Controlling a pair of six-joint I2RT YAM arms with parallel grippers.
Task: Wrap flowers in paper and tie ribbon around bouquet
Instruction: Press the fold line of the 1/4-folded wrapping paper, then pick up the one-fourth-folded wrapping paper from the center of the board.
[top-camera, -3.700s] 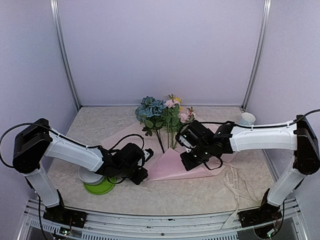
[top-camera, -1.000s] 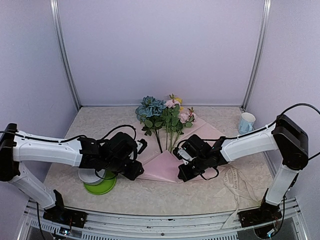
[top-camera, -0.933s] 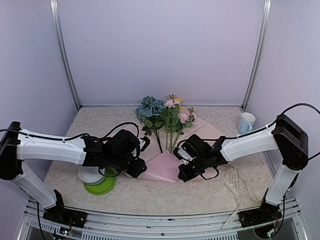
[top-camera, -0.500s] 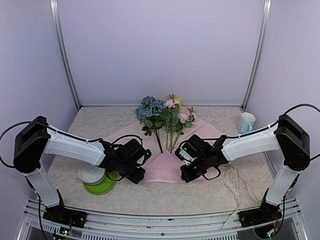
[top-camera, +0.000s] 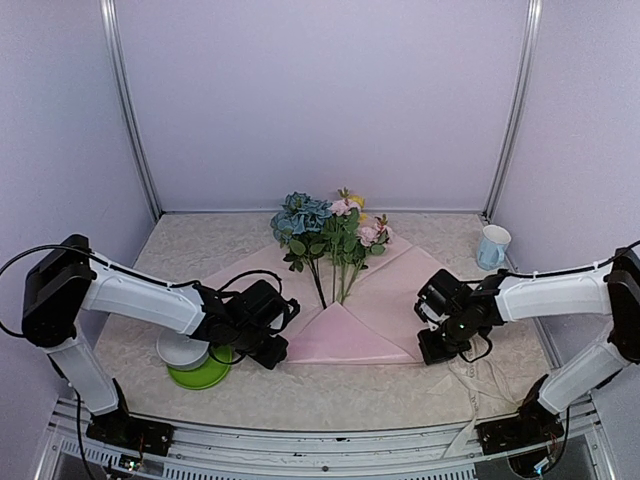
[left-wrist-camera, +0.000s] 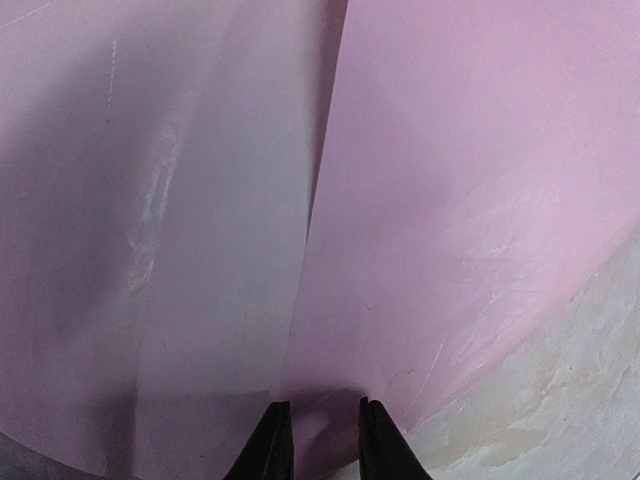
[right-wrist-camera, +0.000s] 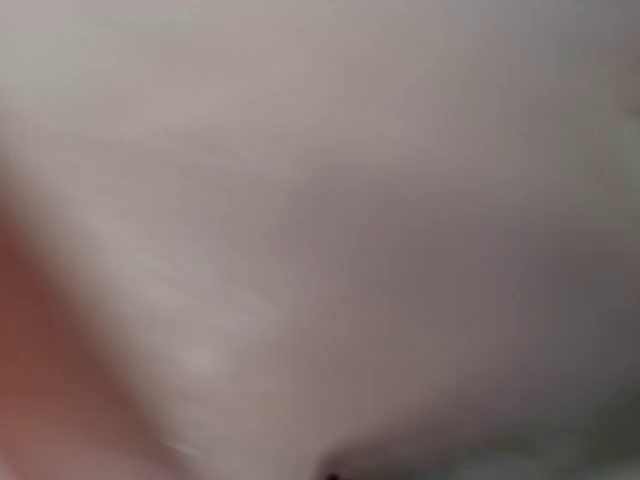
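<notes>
Flowers: bunch of artificial blue, pink and yellow flowers (top-camera: 325, 232) lies at the far middle, with its thin stalks on the paper.
Paper: large pale pink paper sheet (top-camera: 345, 340), near edge folded up into a triangle.
Left gripper (top-camera: 277, 352): low over the fold's left corner, jaws a narrow gap apart.
Right gripper (top-camera: 432, 352): closed at the sheet's right corner; whether it grips anything cannot be told.
Ribbon: cream fabric ribbon (top-camera: 472, 380) lies loose under and on the near side of the right gripper.
Nearby: grey round bowl (top-camera: 178, 350) on green round plate (top-camera: 200, 378), partly hidden by the left wrist; blue-and-white mug (top-camera: 492, 246) far right.

a robot lab booth: bare lilac walls (top-camera: 320, 100), aluminium posts (top-camera: 128, 110), a marbled tabletop (top-camera: 330, 395).
</notes>
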